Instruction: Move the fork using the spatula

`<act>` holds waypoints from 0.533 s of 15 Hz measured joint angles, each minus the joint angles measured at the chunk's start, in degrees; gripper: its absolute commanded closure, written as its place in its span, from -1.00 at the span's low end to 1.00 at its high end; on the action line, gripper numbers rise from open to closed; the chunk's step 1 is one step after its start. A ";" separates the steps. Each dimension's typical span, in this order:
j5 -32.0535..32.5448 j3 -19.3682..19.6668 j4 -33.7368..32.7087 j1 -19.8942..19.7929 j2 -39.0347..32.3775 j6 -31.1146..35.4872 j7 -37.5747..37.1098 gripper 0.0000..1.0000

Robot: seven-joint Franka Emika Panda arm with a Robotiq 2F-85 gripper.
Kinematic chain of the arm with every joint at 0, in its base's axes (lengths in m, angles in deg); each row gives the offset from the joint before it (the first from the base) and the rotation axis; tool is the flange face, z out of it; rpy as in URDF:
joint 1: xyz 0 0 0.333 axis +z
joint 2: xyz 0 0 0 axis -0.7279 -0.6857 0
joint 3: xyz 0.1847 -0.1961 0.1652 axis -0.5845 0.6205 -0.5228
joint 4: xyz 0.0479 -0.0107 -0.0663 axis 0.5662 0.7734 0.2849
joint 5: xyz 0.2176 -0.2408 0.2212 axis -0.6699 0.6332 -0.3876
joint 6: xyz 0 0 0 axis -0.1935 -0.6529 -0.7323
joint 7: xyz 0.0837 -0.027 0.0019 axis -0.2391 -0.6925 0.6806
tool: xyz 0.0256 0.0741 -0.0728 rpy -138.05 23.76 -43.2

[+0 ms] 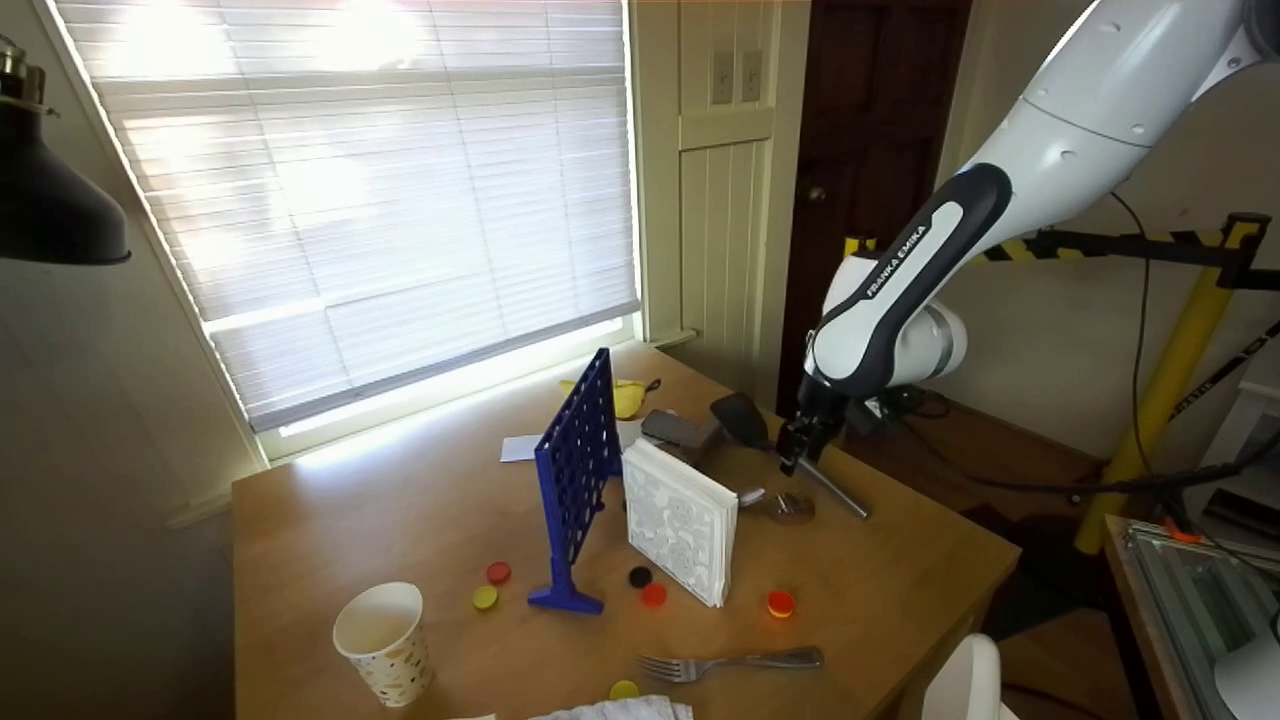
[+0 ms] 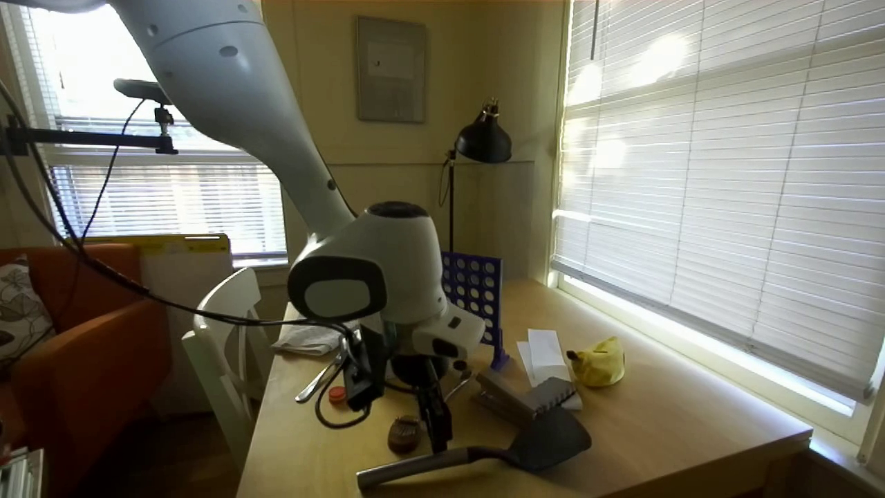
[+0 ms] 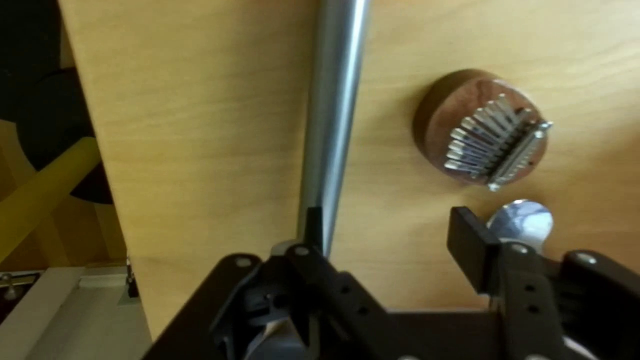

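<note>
Dark-grey flat-headed, metal-handled spatula point(image 2: 477, 454) lies right by my spread black two-fingered claw point(image 3: 390, 245), nothing pinched; I reckon it's that close because it's my pusher for the silver metal fork point(image 1: 755, 661), well apart across the pale wooden worktop point(image 1: 400, 520).

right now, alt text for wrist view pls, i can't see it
Open claw over a wooden table, partly covering the spatula's metal handle. At right lie a round thumb piano and a shiny metal object, partly hidden.

The parted claw point(image 3: 387, 237) partly hides the spatula point(image 3: 330, 130).
</note>
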 measured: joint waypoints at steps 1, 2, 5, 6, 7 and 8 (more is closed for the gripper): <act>1.73 0.23 0.35 0.91 1.44 -1.57 -2.25 -0.99; 3.55 0.68 0.90 2.02 3.31 -3.77 -4.85 -1.00; 6.63 1.26 3.22 5.06 10.64 -11.74 -12.36 -1.00; 6.82 1.13 4.10 6.03 13.51 -14.43 -14.79 -1.00; 6.82 0.87 4.99 6.90 16.25 -17.08 -16.94 -1.00; 6.82 0.48 5.85 7.68 18.95 -19.62 -18.92 -1.00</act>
